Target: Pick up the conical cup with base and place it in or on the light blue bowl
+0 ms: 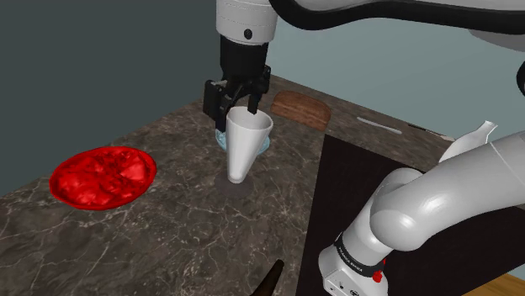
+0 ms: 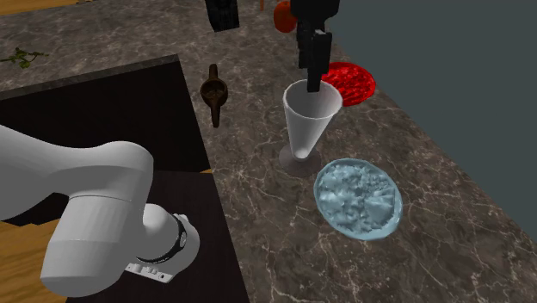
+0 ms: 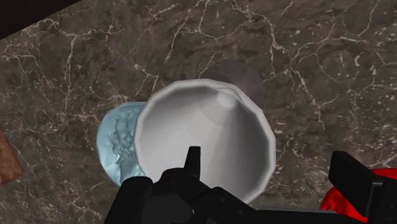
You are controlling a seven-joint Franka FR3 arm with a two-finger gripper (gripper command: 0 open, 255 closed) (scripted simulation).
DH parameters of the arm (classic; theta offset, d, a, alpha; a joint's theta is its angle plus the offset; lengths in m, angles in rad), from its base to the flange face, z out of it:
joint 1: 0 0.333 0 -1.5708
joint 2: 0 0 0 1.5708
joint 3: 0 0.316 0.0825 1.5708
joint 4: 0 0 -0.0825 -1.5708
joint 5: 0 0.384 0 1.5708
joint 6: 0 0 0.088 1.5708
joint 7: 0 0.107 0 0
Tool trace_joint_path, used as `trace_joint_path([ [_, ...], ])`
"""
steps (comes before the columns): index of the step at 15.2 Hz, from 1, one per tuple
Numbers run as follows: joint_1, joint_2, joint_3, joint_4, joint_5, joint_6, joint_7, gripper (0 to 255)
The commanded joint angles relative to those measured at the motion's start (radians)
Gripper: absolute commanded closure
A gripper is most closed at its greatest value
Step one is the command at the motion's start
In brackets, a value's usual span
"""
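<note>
Grasp step in hand: gripper (image 1: 232, 113) spread wide, straddling the rim of the standing white conical cup (image 1: 242, 150); next it must close, lift, and carry to the light blue bowl (image 2: 357, 196) just beside.

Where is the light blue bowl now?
In the second exterior view, the light blue bowl lies on the dark marbled counter, just right of the white conical cup.

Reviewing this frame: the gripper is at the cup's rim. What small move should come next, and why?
Probably shut the gripper on the wall of the conical cup. One finger hangs inside the cup's mouth and the other outside it, apart, with the rim between them. The cup stands on the counter beside the light blue bowl. Lifting should wait for that grip.
</note>
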Motion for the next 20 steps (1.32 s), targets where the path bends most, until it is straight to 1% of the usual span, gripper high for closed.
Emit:
trace_joint_path([
  [1,0.001,0.007,0.01,-0.014,0.002,0.02,0.012,0],
  [7,0.004,-0.001,0.009,-0.096,0.006,0.094,0.009,0],
  [14,0.004,-0.001,0.009,-0.096,0.006,0.094,0.009,0],
  [15,0.004,-0.001,0.009,-0.096,0.006,0.094,0.009,255],
  [20,0.004,-0.001,0.009,-0.097,0.006,0.094,0.009,255],
])
